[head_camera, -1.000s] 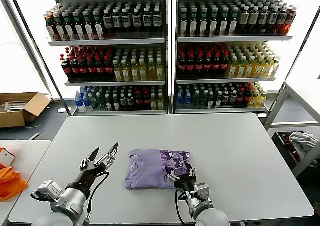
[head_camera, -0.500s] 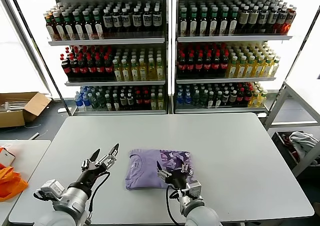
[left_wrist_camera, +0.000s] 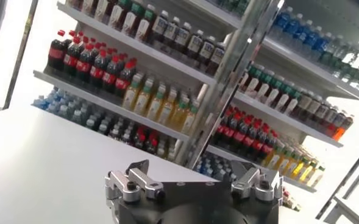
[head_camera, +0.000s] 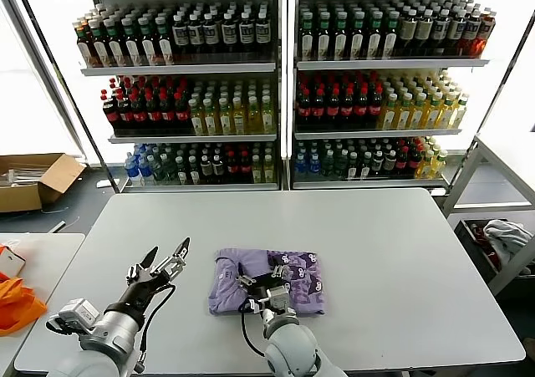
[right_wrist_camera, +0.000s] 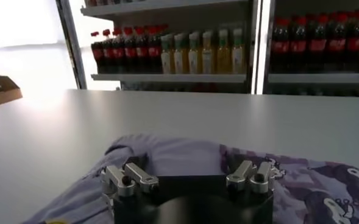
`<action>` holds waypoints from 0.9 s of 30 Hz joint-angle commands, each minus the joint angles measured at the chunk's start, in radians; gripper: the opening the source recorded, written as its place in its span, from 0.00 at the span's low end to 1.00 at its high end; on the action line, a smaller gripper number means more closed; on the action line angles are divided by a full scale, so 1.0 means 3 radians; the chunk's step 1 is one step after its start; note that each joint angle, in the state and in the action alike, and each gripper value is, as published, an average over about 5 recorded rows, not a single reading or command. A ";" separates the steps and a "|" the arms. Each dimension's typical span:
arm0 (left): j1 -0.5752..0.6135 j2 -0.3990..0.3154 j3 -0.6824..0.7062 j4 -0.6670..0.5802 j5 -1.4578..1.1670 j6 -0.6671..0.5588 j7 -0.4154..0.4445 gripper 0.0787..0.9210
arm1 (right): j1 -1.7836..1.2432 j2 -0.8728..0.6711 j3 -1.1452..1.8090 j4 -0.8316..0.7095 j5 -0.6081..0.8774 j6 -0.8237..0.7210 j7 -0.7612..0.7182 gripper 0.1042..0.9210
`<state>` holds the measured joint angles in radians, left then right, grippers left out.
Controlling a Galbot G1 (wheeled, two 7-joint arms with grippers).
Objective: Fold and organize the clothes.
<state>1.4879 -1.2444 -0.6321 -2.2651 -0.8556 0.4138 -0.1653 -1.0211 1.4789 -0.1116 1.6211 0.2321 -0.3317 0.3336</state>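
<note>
Over the last second the right claw [head_camera: 262, 282] has travelled leftward across the near edge of the folded T-shirt [head_camera: 288, 270], from its near right corner to a position over its near middle. The left claw [head_camera: 161, 263] has barely shifted and hangs just left of the garment, apart from it.

Claw state: the right claw is released, its fingers spread apart above the fabric with nothing between them, as the right wrist view confirms [right_wrist_camera: 188, 178]. The left claw is likewise released and empty, fingers parted in the left wrist view [left_wrist_camera: 191, 185].

Location of the task item: the lavender T-shirt lies folded into a compact rectangle on the grey surface [head_camera: 401, 252], near the robot and slightly left of centre. The plain side with the round neck is at the left; the dark printed panel is folded over the right half.

Handling notes: judged from its appearance, the garment is light, soft cotton with no stiffness. It will sag and unfold if lifted by a single layer, and it may drag on the surface instead of sliding cleanly. Take hold at an edge or corner where all layers stack, pinching through the full thickness. For a further fold, grip both near corners together, one claw at each. Avoid the centre, where only the top layer would be caught.
</note>
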 commanded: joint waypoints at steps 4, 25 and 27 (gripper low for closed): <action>-0.0078 -0.0026 -0.0121 -0.0006 -0.0015 -0.0002 0.0024 0.88 | 0.0076 -0.0225 -0.0103 0.0429 -0.0016 -0.0074 0.0103 0.88; 0.0023 -0.0041 -0.0442 -0.0067 0.0379 -0.0089 0.0455 0.88 | -0.1821 -0.0728 0.1873 0.1969 -0.0205 0.0685 -0.0904 0.88; 0.0052 -0.0055 -0.0451 -0.0104 0.0466 -0.0109 0.0508 0.88 | -0.1893 -0.0703 0.1914 0.2000 -0.0191 0.0720 -0.0940 0.88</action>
<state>1.4862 -1.2527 -0.7401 -2.2753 -0.7947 0.3942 -0.0750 -1.3490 1.2810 0.2257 2.0690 0.1748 -0.1960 0.1682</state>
